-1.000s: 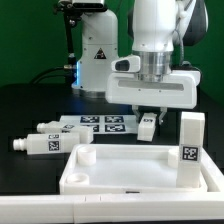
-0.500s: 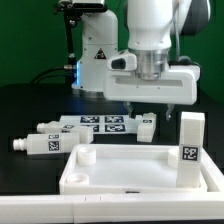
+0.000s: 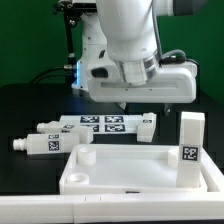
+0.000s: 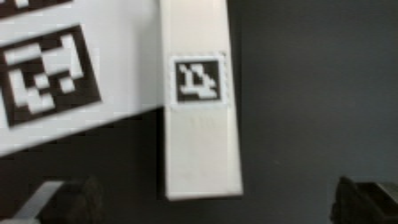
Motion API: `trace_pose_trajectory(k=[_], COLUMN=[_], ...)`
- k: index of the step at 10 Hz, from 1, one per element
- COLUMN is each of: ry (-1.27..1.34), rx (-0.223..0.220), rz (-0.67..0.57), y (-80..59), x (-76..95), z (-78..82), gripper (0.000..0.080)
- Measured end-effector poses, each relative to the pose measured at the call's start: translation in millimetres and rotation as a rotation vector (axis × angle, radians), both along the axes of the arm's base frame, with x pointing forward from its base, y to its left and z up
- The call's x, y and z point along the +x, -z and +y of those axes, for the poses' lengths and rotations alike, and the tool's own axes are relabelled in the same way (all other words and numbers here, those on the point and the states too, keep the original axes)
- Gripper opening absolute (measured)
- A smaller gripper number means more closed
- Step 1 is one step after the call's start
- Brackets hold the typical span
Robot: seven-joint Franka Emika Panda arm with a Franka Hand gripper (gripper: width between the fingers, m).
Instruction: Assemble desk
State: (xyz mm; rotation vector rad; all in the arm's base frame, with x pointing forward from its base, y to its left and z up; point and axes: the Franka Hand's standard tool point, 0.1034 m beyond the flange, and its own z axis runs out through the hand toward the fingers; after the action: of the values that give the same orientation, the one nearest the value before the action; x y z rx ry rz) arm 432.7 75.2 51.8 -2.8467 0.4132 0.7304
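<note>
The white tabletop tray point(image 3: 120, 170) lies at the front. One leg point(image 3: 190, 148) stands upright in the corner at the exterior view's right. Two legs point(image 3: 38, 145) point(image 3: 50, 128) lie on the table at the left. Another leg point(image 3: 146, 124) lies flat at the marker board's right end. It also shows in the wrist view point(image 4: 196, 100) with its tag facing up. My gripper point(image 3: 130, 104) hovers above this leg, mostly hidden under the hand. In the wrist view the gripper point(image 4: 214, 206) is open and empty, its fingertips point(image 4: 54, 200) wide apart past the leg's end.
The marker board point(image 3: 100, 122) lies flat behind the tray and shows in the wrist view point(image 4: 45, 70) next to the leg. The white robot base point(image 3: 92, 60) stands at the back. The table is black.
The gripper has risen off the leg by the marker board and the hand has swung toward the exterior view's left. The leg stays lying flat where it was.
</note>
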Motion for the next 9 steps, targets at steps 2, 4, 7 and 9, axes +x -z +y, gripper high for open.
trace_pose_trajectory(k=[2, 4, 7, 9], ry=[-0.048, -0.036, 0.027, 0.037], rx=[0.042, 0.053, 0.062, 0.054], rz=[0.077, 0.124, 0.249, 0.267], y=[8.7, 11.4, 13.2, 14.8], x=[-6.3, -4.3, -6.1, 1.9], z=[0.2, -3.3, -7.3, -3.9], gripper=[0.0648, 0.0648, 0.0648, 0.0648])
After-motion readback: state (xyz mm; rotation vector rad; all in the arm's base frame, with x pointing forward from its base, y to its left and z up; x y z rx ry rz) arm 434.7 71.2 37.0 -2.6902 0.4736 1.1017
